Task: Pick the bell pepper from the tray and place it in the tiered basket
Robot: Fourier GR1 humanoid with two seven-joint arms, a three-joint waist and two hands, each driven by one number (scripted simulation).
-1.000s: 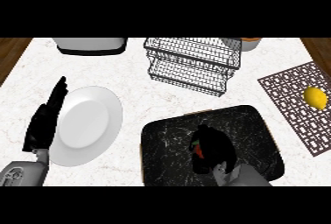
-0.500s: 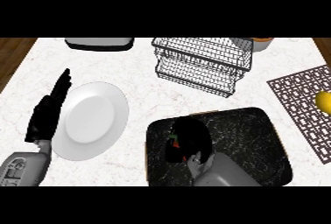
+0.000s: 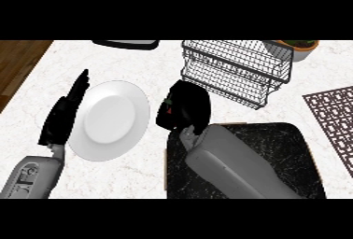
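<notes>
The right hand [image 3: 183, 106], fingers curled around the mostly hidden red bell pepper [image 3: 167, 108], hovers above the white counter [image 3: 151, 154], between the round white plate [image 3: 110, 119] and the wire tiered basket [image 3: 234, 70]. The dark tray [image 3: 289, 149] lies below the basket. The left hand [image 3: 63, 114] rests open, fingers straight, against the plate's left edge.

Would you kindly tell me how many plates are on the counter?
1: a white plate left of centre, beside the left hand. None seems hidden.
</notes>
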